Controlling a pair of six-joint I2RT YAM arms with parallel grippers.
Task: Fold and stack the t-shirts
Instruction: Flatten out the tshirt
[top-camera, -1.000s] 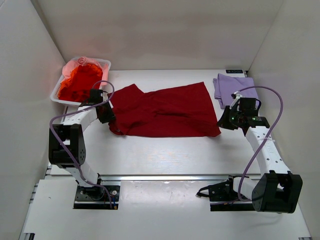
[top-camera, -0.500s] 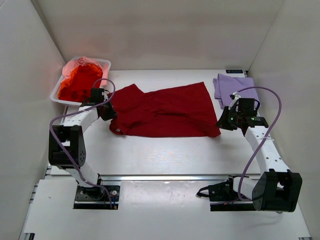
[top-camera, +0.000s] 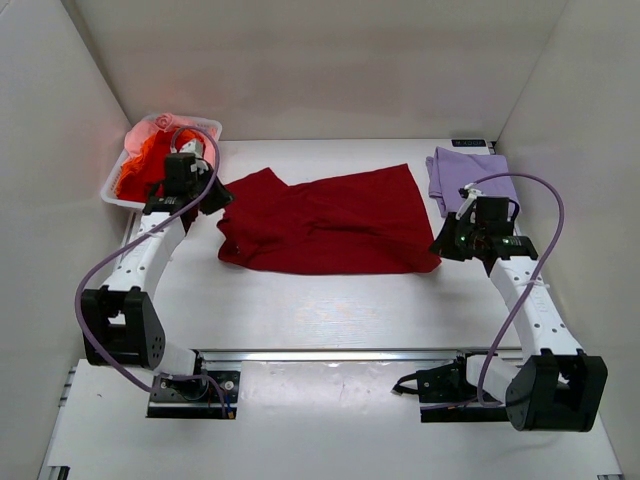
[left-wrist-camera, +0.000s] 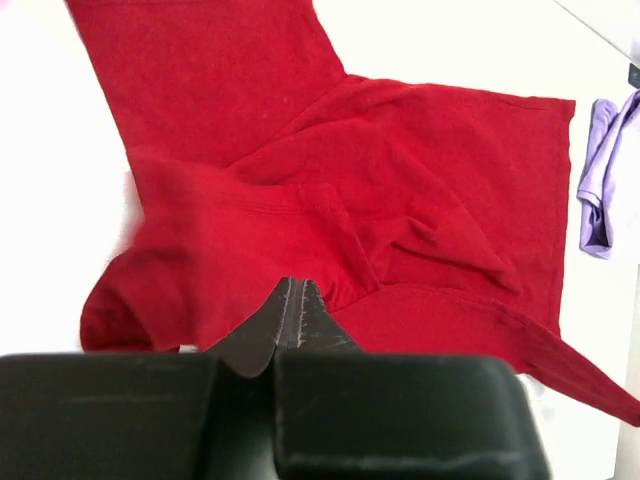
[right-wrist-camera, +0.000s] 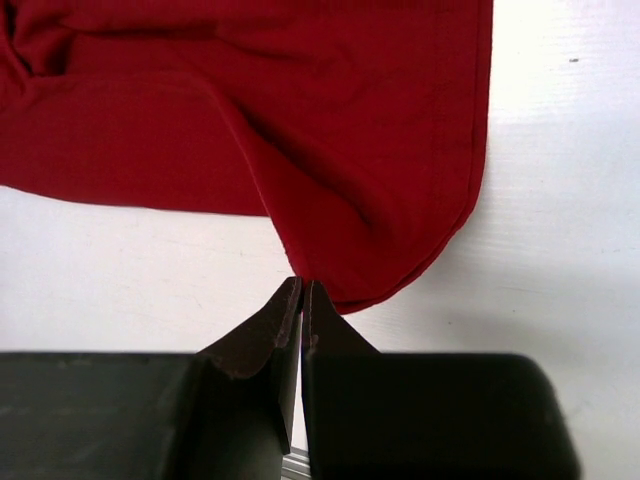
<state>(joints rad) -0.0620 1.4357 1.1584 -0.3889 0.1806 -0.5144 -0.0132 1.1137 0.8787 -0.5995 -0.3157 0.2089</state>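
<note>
The large dark red t-shirt (top-camera: 325, 222) lies spread across the middle of the table. My left gripper (top-camera: 213, 197) is shut and empty above its left sleeve side; in the left wrist view (left-wrist-camera: 293, 287) the red cloth (left-wrist-camera: 400, 180) lies below the closed tips. My right gripper (top-camera: 441, 247) is shut on the shirt's near right corner (right-wrist-camera: 380, 270), with the tips (right-wrist-camera: 302, 285) at its hem. The pale lavender t-shirt (top-camera: 466, 176) lies folded at the back right. Orange-red shirts (top-camera: 140, 170) and a pink one (top-camera: 166, 122) fill the basket.
The white plastic basket (top-camera: 212, 128) stands at the back left, just behind my left gripper. White walls close in the table on three sides. A metal rail (top-camera: 330, 354) runs along the near edge by the arm bases.
My left arm has lifted and swung back toward the basket, leaving the shirt's left edge on the table. The right gripper has stayed at the right corner.
</note>
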